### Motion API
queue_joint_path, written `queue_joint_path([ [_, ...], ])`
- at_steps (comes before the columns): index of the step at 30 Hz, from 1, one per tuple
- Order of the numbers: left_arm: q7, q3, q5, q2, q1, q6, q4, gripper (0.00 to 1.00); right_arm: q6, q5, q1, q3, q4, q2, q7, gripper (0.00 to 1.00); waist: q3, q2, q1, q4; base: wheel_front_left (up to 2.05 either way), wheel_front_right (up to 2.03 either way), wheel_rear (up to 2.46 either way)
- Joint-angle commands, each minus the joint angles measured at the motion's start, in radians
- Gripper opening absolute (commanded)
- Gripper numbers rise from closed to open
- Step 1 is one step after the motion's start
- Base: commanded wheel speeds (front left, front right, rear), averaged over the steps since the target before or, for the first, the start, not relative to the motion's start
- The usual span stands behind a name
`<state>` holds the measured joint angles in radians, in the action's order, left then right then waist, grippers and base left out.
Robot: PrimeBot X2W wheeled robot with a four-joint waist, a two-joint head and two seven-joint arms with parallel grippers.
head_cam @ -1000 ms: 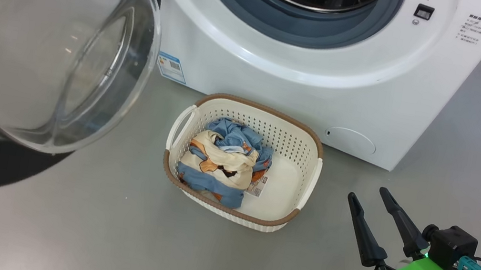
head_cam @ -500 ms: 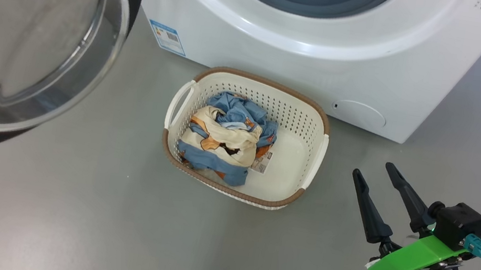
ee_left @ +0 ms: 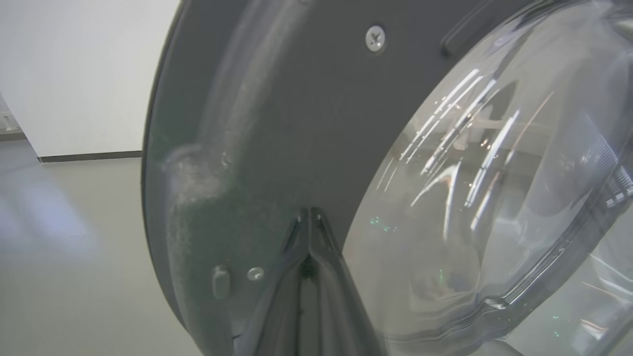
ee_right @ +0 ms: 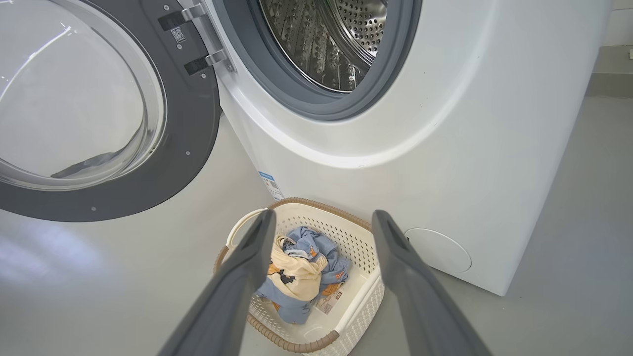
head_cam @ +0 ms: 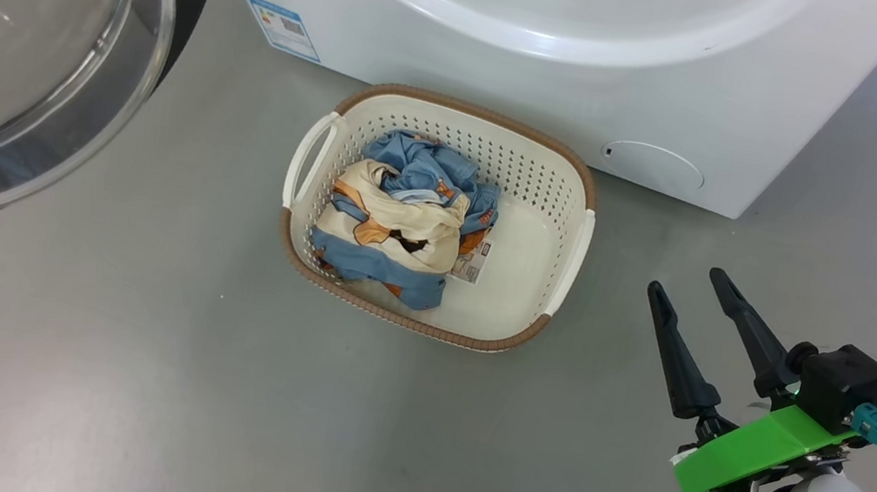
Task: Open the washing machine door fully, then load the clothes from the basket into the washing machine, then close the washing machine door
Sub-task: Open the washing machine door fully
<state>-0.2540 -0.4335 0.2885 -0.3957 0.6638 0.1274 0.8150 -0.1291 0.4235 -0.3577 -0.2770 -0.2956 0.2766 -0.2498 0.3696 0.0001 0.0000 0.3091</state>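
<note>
Head view: the washing machine door [head_cam: 22,39] is swung way out to the left, so the mouth of the washing machine [head_cam: 574,56] is free for loading. The basket [head_cam: 574,250] sits on the floor [head_cam: 119,371] right in front of it, with the clothes [head_cam: 398,222] bunched in its left half, an easy short lift. The right gripper [head_cam: 684,281] hangs beside the basket, fingers spread and empty, looking ready to grab. Left wrist view: the left gripper [ee_left: 309,220] has its fingers pressed together at the door's dark inner ring, I'd guess for pushing it wide. Can't tell if it's touching. Right wrist view: the spread fingers frame the clothes, with the drum [ee_right: 321,44] open above.
</note>
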Motion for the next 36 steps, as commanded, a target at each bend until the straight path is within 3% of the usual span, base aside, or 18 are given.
queue_joint_path([
  [1,-0.008,-0.032,-0.013,-0.076,0.015,0.002,-0.012,0.0,-0.002,-0.006,-0.002,-0.018,0.019,-0.005,-0.012,1.0,-0.003,-0.0001,0.0,-0.001,0.0,0.0,0.0],
  [11,-0.008,0.015,0.024,-0.045,-0.051,0.003,-0.048,0.0,-0.002,0.006,0.022,-0.011,0.017,-0.003,-0.012,1.0,-0.066,-0.0001,0.0,0.0,0.0,0.0,0.0],
  [25,-0.008,0.084,0.089,0.053,-0.284,0.003,-0.296,0.01,-0.002,0.034,0.103,0.022,0.041,0.011,-0.012,1.0,-0.182,-0.0001,0.0,0.003,0.0,0.0,0.0],
  [26,-0.008,0.087,0.089,0.063,-0.303,0.003,-0.313,0.05,-0.002,0.036,0.109,0.023,0.042,0.012,-0.012,1.0,-0.189,-0.0001,0.0,0.001,0.0,0.0,0.0],
  [28,-0.008,0.102,0.096,0.088,-0.342,0.003,-0.349,0.24,-0.002,0.04,0.122,0.027,0.045,0.012,-0.012,1.0,-0.205,-0.0001,0.0,-0.004,0.0,0.0,0.0],
  [30,-0.008,0.119,0.104,0.111,-0.377,0.003,-0.383,0.53,-0.002,0.043,0.134,0.031,0.049,0.012,-0.012,1.0,-0.218,-0.0001,0.0,-0.01,0.0,0.0,0.0],
  [31,-0.008,0.127,0.111,0.121,-0.392,0.003,-0.4,0.76,-0.002,0.045,0.14,0.033,0.051,0.013,-0.012,1.0,-0.224,-0.0001,0.0,-0.013,0.0,0.0,0.0],
  [33,-0.008,0.155,0.12,0.135,-0.423,0.003,-0.434,1.0,-0.002,0.047,0.15,0.037,0.056,0.014,-0.012,1.0,-0.233,-0.0001,0.0,-0.021,0.0,0.0,0.0],
  [36,-0.008,0.199,0.138,0.145,-0.462,0.003,-0.471,1.0,-0.002,0.048,0.158,0.042,0.063,0.014,-0.012,1.0,-0.242,-0.0001,0.0,-0.038,0.0,0.0,0.0],
])
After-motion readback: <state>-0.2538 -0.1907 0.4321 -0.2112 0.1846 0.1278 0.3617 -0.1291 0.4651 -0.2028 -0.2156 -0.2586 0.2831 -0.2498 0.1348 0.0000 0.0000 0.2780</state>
